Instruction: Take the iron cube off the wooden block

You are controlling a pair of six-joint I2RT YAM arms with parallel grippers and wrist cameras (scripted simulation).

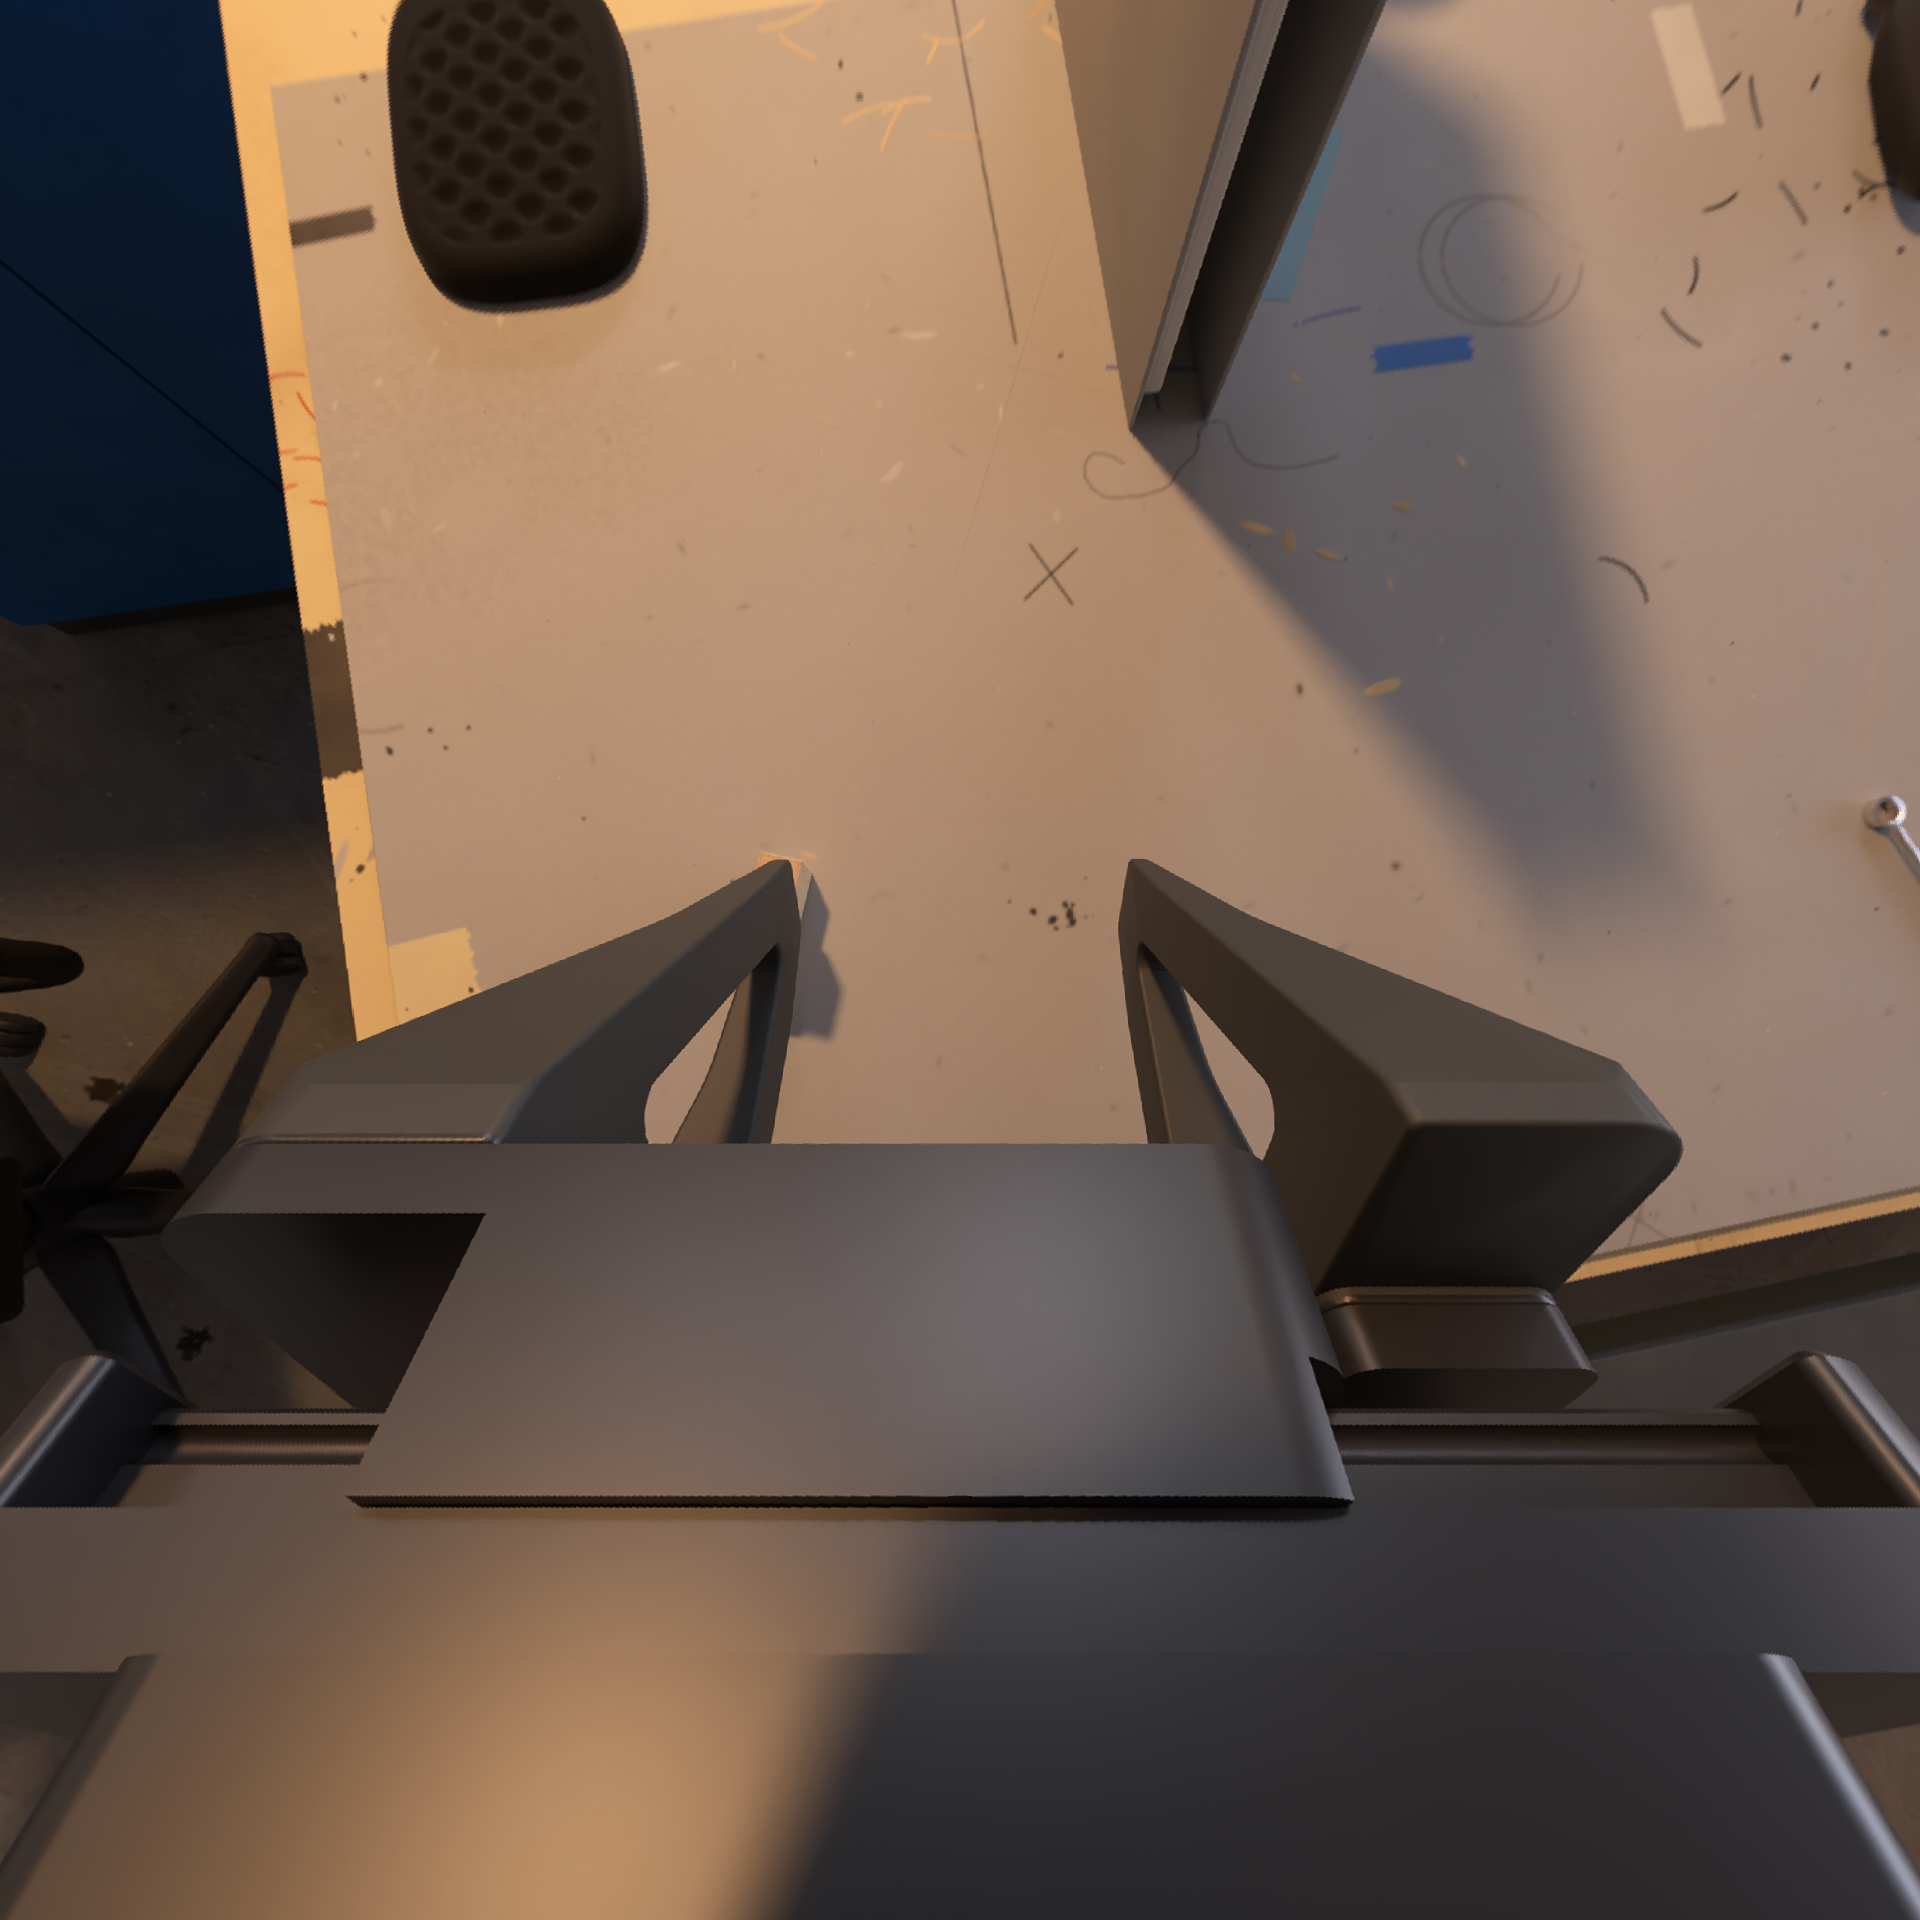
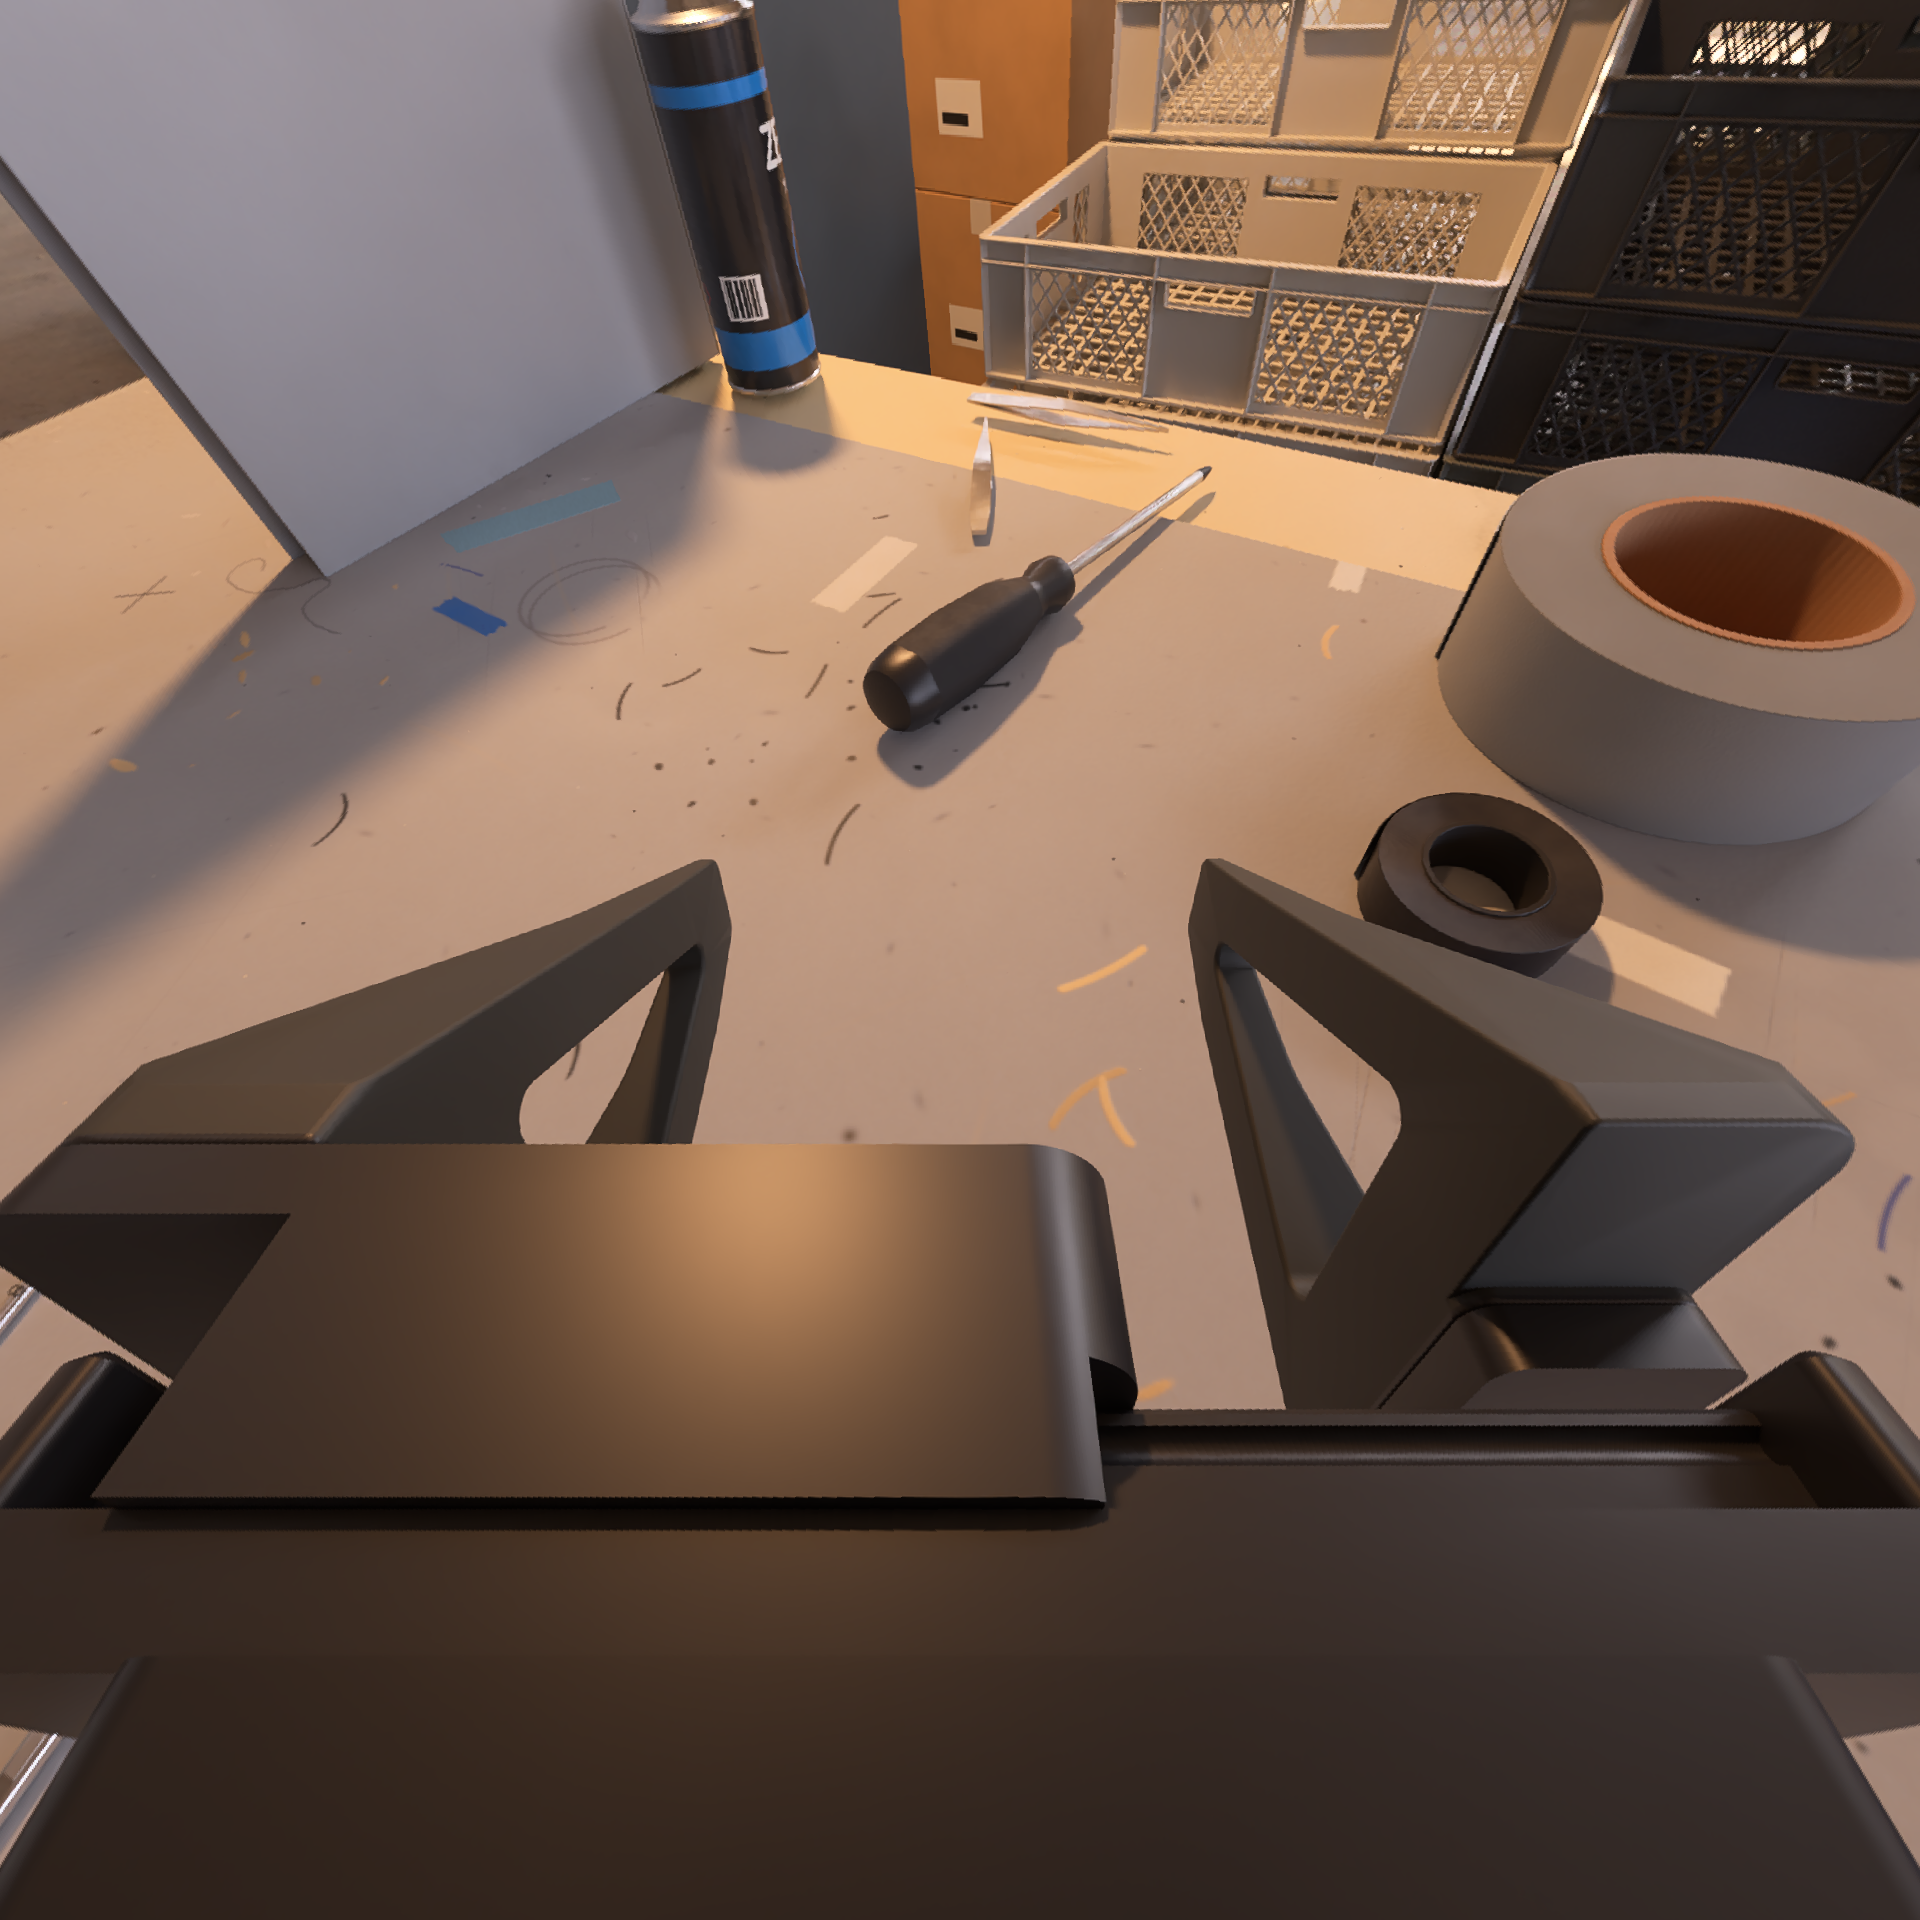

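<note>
Only a sliver of the wooden block and the shadow of block and cube show, beside my left gripper's left fingertip; the rest is hidden behind that finger. My left gripper (image 1: 964, 883) is open and empty, hanging above the scuffed pale tabletop (image 1: 727, 623), with nothing between its fingers. My right gripper (image 2: 956, 883) is open and empty too, low over the same tabletop (image 2: 520, 883), pointing toward a black-handled screwdriver (image 2: 977, 639).
A black perforated pad (image 1: 514, 151) and an upright grey panel (image 1: 1236, 197) stand ahead of the left gripper; the table edge (image 1: 312, 623) is at its left. Near the right gripper: small black tape roll (image 2: 1481, 883), large grey tape roll (image 2: 1704, 644), spray can (image 2: 732, 197), crates (image 2: 1247, 281).
</note>
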